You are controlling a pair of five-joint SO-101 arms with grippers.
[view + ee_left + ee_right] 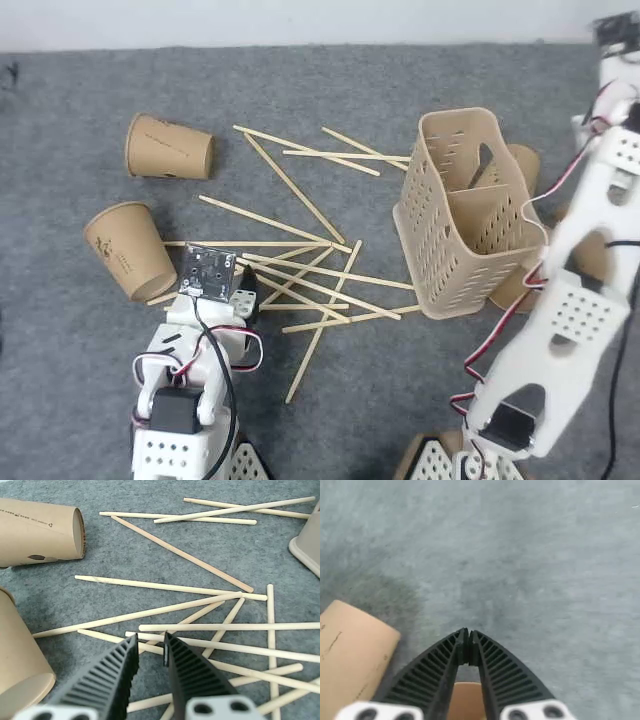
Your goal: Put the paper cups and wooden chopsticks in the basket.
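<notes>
Left gripper (150, 641) narrowly parted, empty, poised just over crossed wooden chopsticks (200, 627). Widen, straddle single stick directly ahead, avoid neighbours before closing.

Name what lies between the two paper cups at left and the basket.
Scattered wooden chopsticks, criss-crossed on the grey mat, with the left claw over them, as the high view shows.

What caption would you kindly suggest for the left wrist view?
Left gripper, slightly open, over scattered wooden chopsticks beside two tipped paper cups.
</notes>
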